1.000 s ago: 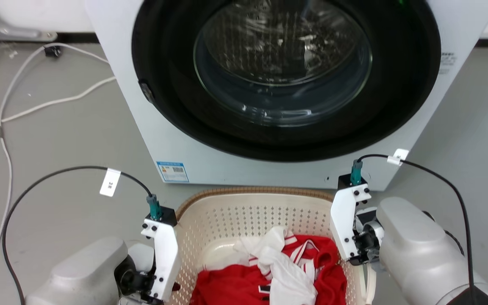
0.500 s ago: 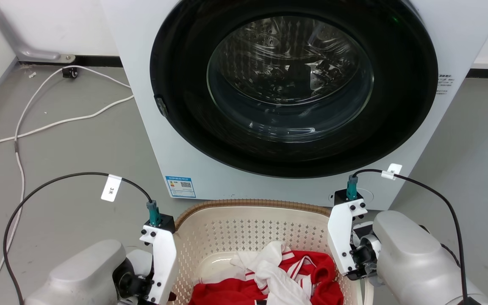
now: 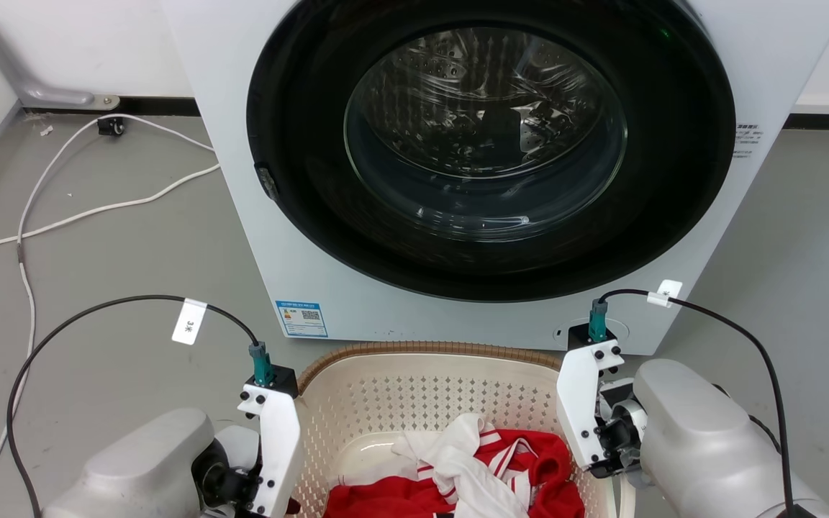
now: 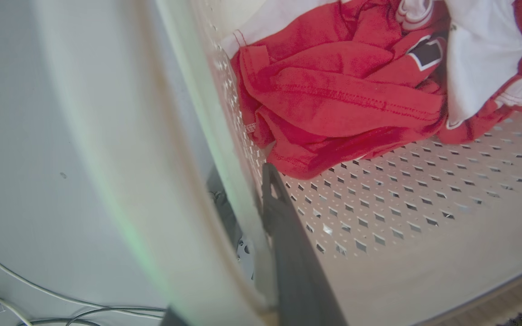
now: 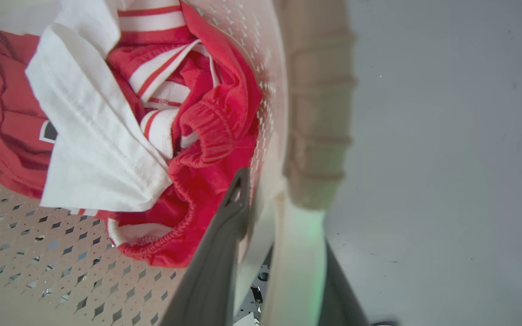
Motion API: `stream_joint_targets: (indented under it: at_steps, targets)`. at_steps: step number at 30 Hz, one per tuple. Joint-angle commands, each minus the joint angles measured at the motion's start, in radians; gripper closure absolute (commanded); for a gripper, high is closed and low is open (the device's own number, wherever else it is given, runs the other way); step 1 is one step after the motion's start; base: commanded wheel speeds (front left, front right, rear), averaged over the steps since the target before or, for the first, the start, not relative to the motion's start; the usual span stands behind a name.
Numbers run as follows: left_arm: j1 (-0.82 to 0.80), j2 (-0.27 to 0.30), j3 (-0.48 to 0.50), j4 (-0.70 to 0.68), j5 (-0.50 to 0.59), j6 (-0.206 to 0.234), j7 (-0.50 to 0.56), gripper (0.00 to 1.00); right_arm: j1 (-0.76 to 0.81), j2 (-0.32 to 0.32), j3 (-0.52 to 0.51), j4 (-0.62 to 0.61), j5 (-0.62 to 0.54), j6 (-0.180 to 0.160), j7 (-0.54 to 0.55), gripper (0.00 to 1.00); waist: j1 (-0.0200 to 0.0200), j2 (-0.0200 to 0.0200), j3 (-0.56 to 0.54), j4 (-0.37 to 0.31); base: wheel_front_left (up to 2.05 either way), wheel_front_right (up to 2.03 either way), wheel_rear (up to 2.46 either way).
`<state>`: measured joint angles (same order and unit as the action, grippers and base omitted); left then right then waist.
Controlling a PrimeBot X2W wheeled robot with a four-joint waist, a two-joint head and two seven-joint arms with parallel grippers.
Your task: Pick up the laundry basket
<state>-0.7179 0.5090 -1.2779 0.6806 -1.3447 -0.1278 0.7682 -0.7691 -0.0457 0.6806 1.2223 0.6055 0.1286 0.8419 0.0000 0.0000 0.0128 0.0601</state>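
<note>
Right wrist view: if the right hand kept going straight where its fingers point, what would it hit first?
Probably the red garment. The right hand straddles the laundry basket wall, and its inner finger points at the bunched red cloth from just short of it. Depth there is hard to judge.

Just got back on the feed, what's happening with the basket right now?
Both arms are on the laundry basket, which is in front of the washing machine with red and white clothes inside. The left claw straddles its left wall, one finger inside and one outside; the right claw does the same on the right. Both look clamped. Whether the basket is off the floor cannot be told.
</note>
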Motion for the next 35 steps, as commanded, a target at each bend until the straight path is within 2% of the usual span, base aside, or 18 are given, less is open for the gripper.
stream_joint_targets:
  at_steps: [1,35]
  targets:
    - [-0.003,0.004,-0.005,0.001,-0.001,-0.004,0.008,1.00,-0.017,-0.008,0.007,0.001,-0.001,0.004,-0.006,1.00,0.0000,0.0000,0.000,0.000,0.00,0.00,0.00]
    - [-0.029,0.002,-0.004,0.031,-0.009,-0.004,0.013,1.00,-0.041,-0.009,0.047,0.020,0.052,0.004,-0.023,1.00,0.0000,0.0000,0.012,0.009,0.00,0.00,0.00]
